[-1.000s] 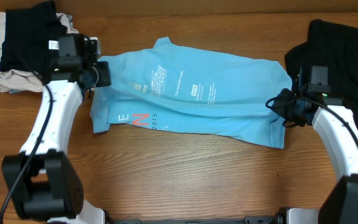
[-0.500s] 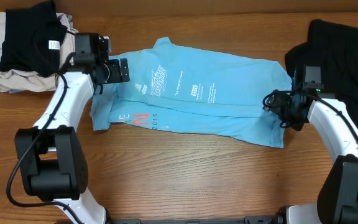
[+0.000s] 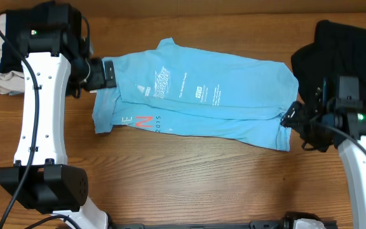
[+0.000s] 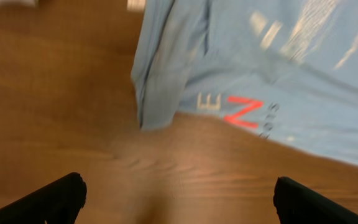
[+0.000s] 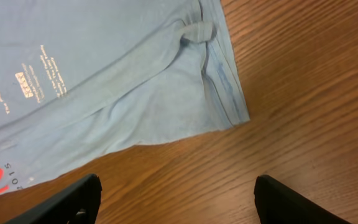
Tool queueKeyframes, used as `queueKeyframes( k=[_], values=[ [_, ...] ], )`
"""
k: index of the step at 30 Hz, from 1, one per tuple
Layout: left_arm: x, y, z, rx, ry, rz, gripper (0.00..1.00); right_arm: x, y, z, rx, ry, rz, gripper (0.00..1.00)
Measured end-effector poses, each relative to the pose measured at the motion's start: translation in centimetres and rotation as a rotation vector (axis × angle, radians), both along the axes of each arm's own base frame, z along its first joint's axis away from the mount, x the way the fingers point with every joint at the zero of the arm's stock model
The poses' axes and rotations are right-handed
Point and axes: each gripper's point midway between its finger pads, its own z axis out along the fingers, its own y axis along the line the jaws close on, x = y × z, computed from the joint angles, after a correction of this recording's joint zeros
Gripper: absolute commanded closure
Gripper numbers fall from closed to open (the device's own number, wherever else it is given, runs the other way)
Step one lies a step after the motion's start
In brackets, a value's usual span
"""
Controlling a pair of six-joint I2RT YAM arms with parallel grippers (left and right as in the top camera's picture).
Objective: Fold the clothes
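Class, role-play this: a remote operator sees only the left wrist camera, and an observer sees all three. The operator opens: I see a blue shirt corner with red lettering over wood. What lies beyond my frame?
Observer: A black garment lies heaped at the far right of the table, past the T-shirt.
Operator: Anything at the left end?
Observer: Yes, another dark garment sits on a beige cloth at the far left corner.
Operator: What about the right gripper?
Observer: The right gripper is open and empty, over bare wood just off the T-shirt's near right corner.
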Motion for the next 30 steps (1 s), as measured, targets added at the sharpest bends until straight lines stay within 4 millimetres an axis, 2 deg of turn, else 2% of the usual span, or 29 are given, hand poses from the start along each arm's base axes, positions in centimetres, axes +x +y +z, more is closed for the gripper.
queueKeyframes(
  k=[1, 3, 9, 11, 13, 15, 17, 18, 21, 25, 30],
  values=[
    [-0.8, 0.2, -0.8, 0.012, 0.039, 0.009, 0.0, -0.7, 0.1, -0.2, 0.002, 0.006, 0.0, 0.17],
    [-1.0, 0.5, -2.5, 0.024, 0.052, 0.026, 0.0, -1.5, 0.2, -1.3, 0.005, 0.029, 0.001, 0.18],
    [-3.3, 1.1, -10.6, 0.046, 0.121, 0.045, 0.0, -3.2, 0.7, -5.7, 0.032, 0.109, 0.005, 0.2],
    [-3.8, 1.1, -13.1, 0.051, 0.132, 0.04, 0.05, -3.4, 0.8, -6.7, 0.039, 0.117, 0.006, 0.2],
    [-4.5, 1.1, -15.5, 0.053, 0.139, 0.033, 0.15, -3.4, 0.9, -7.4, 0.041, 0.114, 0.007, 0.21],
    [-4.6, 1.1, -16.9, 0.055, 0.117, 0.03, 0.26, -3.1, 0.9, -7.7, 0.041, 0.103, 0.008, 0.22],
    [-4.7, 1.2, -18.0, 0.057, 0.103, 0.033, 0.46, -2.9, 0.8, -7.9, 0.04, 0.093, 0.008, 0.22],
    [-4.8, 1.2, -18.6, 0.059, 0.096, 0.026, 0.52, -2.8, 0.8, -8.1, 0.04, 0.088, 0.008, 0.23],
    [-5.0, 1.5, -20.0, 0.066, 0.082, 0.03, 0.53, -2.9, 0.8, -8.6, 0.04, 0.087, 0.008, 0.23],
    [-4.4, 1.8, -21.0, 0.086, 0.032, 0.035, 0.55, -2.5, 0.8, -8.8, 0.038, 0.07, 0.008, 0.23],
    [-3.7, 2.5, -21.3, 0.128, -0.012, 0.036, 0.87, -1.8, 0.8, -8.7, 0.038, 0.04, 0.009, 0.24]
  ],
)
